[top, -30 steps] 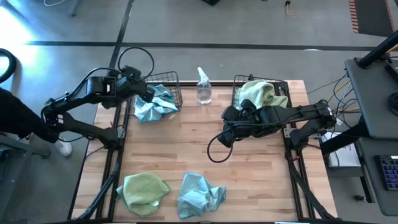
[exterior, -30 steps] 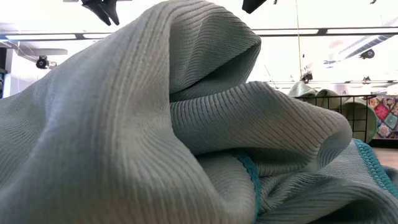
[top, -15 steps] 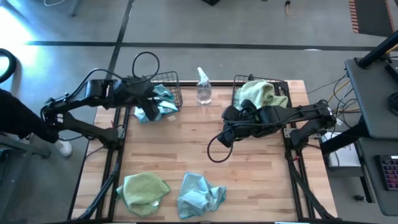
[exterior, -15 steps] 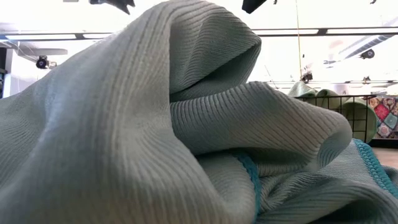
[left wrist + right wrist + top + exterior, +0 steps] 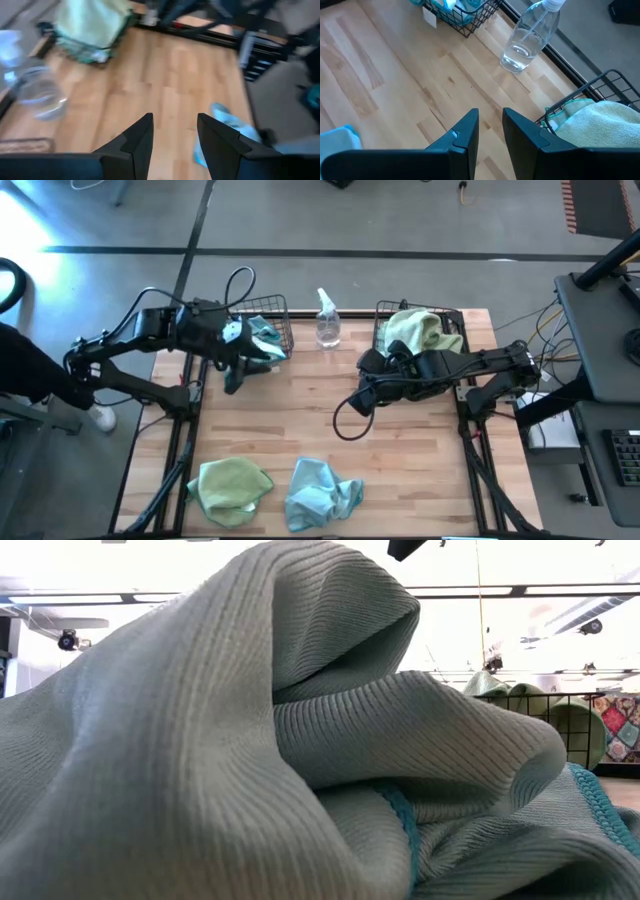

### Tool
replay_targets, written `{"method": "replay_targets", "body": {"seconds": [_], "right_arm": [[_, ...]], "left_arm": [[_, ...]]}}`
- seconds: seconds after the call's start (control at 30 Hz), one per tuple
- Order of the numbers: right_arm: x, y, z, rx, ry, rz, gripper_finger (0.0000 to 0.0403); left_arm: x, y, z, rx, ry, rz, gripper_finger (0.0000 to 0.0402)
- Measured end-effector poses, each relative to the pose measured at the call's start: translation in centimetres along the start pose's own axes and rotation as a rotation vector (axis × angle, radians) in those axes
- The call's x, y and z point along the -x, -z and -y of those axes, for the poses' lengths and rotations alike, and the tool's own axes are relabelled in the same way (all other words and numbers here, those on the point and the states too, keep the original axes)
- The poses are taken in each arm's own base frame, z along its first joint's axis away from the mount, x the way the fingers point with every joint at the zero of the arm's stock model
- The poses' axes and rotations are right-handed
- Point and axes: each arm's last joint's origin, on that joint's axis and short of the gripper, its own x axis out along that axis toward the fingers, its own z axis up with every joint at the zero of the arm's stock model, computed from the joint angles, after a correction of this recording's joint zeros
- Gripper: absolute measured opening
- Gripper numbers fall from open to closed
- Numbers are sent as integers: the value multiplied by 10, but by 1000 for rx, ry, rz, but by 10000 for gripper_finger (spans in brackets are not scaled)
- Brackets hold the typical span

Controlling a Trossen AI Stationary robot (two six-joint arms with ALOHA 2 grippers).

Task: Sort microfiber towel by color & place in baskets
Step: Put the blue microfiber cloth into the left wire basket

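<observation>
Light blue towels (image 5: 266, 337) are bunched in the left basket (image 5: 281, 315). A pale yellow-green towel (image 5: 414, 329) fills the right basket (image 5: 452, 315). One yellow-green towel (image 5: 232, 488) and one blue towel (image 5: 320, 495) lie crumpled on the table near its near edge; the blue one (image 5: 250, 760) fills the low view. My left gripper (image 5: 233, 378) (image 5: 175, 132) is partly open and empty, just to the near side of the left basket. My right gripper (image 5: 364, 363) (image 5: 490, 120) is mostly closed and empty, over the table left of the right basket.
A clear spray bottle (image 5: 326, 320) (image 5: 530, 37) stands at the far edge between the two baskets. Bare wood (image 5: 330, 430) lies across the table's middle. Black frame rails (image 5: 180, 450) run along both sides of the table.
My left gripper has moved from above the left basket's blue towels toward the table's near edge and a little rightward, turning as it went; it now sits just outside the basket. The right arm has kept still.
</observation>
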Motion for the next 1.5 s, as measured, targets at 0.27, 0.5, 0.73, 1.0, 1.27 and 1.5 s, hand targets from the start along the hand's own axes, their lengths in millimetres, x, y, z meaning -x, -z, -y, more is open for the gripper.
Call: {"method": "replay_targets", "body": {"seconds": [0.27, 0.5, 0.73, 1.0, 1.27, 1.5], "right_arm": [[0, 0, 0, -54, 0, 1, 82], [0, 0, -1, -68, 0, 0, 82], [-1, 1, -1, -60, 2, -8, 82], [-1, 3, -1, -38, -23, -45, 82], [-1, 6, 0, -19, -34, -93, 82], [-1, 9, 3, 16, -7, -125, 82]], "left_arm": [[1, 1, 8, -84, 283, -29, 137], [-4, 4, 8, -87, 296, -64, 137], [-36, 12, 5, -44, 298, -109, 137], [-86, 30, 4, 46, 309, -181, 137], [-133, 51, 17, 121, 336, -279, 137], [-160, 61, 35, 143, 395, -369, 137]]}}
